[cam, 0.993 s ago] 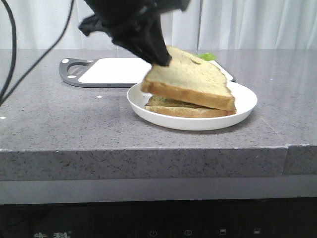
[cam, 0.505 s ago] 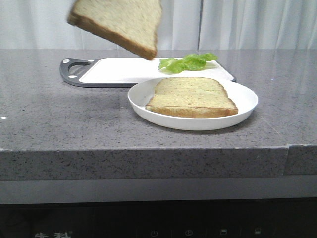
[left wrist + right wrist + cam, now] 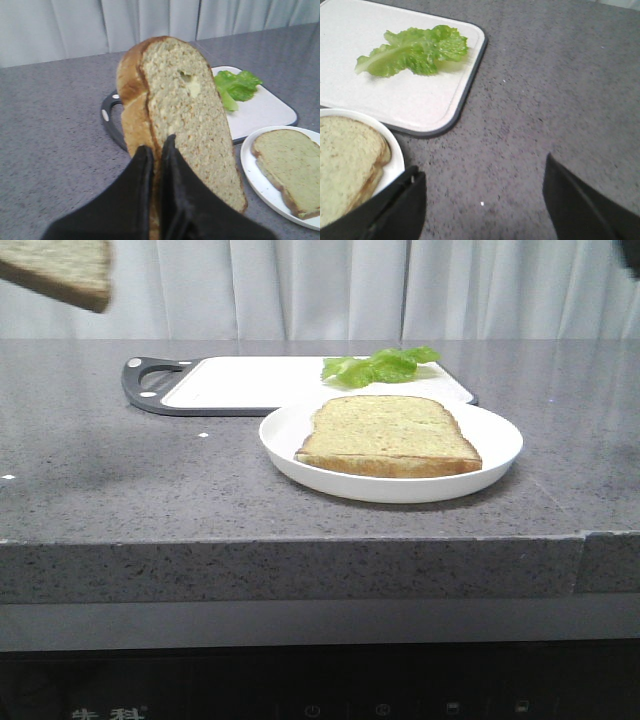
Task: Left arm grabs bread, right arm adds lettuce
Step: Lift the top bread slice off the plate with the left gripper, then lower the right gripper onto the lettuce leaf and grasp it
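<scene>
A: Where is the bread (image 3: 185,125)?

B: High at the far left, off the tabletop (image 3: 150,480). The left pincer (image 3: 157,152) pinches its lower crust edge. It looks light and soft, so a hard squeeze may crush it.

A: And the lettuce (image 3: 412,50)?

B: On the white cutting board (image 3: 350,95), behind the plate (image 3: 495,465) with the thinner slice (image 3: 390,435). It seems thin and floppy; I would take the thick stem end. The right pincer (image 3: 482,200) is spread wide over bare tabletop beside the board's edge, with free room around.

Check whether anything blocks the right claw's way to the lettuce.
Nothing visible does. The right claw hangs open over bare counter, and the lettuce lies alone on the cutting board, uncovered.
</scene>
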You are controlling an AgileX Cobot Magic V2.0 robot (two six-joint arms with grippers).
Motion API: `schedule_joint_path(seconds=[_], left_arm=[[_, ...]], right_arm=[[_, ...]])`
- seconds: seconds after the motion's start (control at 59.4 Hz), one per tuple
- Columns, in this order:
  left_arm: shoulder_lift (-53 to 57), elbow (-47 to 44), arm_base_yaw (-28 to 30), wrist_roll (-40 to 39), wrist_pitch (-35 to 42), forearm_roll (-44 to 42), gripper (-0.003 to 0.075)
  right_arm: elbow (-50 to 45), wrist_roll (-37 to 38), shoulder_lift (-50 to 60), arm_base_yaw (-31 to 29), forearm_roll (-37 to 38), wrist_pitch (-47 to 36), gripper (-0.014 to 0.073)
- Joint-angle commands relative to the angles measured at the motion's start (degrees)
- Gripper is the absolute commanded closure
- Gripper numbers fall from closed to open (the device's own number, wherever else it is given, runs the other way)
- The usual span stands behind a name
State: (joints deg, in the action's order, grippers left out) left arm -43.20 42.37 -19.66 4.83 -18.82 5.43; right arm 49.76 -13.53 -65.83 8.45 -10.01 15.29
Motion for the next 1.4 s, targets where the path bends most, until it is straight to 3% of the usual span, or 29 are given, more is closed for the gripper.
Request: schedule_joint_path(seconds=[0.0, 0.253, 0.572, 0.842, 0.909, 0.96, 1.162, 1.196, 1.381], left_arm=[[3.69, -0.28, 2.46, -0.5, 4.41, 0.15, 0.0741], [7.13, -0.83, 7.41, -0.5, 1.66, 0.15, 0.0741], [7.13, -0.83, 7.39, -0.5, 1.64, 0.17, 0.0741], [7.13, -0.83, 7.39, -0.5, 1.64, 0.17, 0.0741], [7.13, -0.83, 7.39, -0.5, 1.64, 0.17, 0.0741], [7.13, -0.83, 7.39, -0.5, 1.64, 0.17, 0.0741], [7.13, -0.83, 7.39, -0.5, 1.54, 0.17, 0.0741], [7.13, -0.83, 7.39, -0.5, 1.54, 0.17, 0.0741], [7.13, -0.83, 7.39, -0.5, 1.54, 0.17, 0.0741]], right_arm=[[7.71, -1.44, -5.56, 1.1, 0.23, -4.33, 0.0005], [25.43, -8.04, -22.93, 3.81, 0.28, -0.28, 0.0004], [47.42, -10.87, -43.01, 6.68, 0.28, 7.6, 0.0004], [56.06, -10.87, -50.83, 6.63, 0.42, 10.85, 0.0015], [56.21, -10.87, -51.2, 6.63, 0.42, 10.79, 0.0077], [56.21, -10.87, -51.27, 6.63, 0.42, 10.85, 0.0174], [56.21, -10.87, -51.27, 6.63, 0.42, 12.01, 0.0639], [56.21, -10.87, -51.27, 6.63, 0.36, 12.24, 0.0673], [56.21, -10.87, -49.95, 6.63, 0.36, 12.75, 0.0654]])
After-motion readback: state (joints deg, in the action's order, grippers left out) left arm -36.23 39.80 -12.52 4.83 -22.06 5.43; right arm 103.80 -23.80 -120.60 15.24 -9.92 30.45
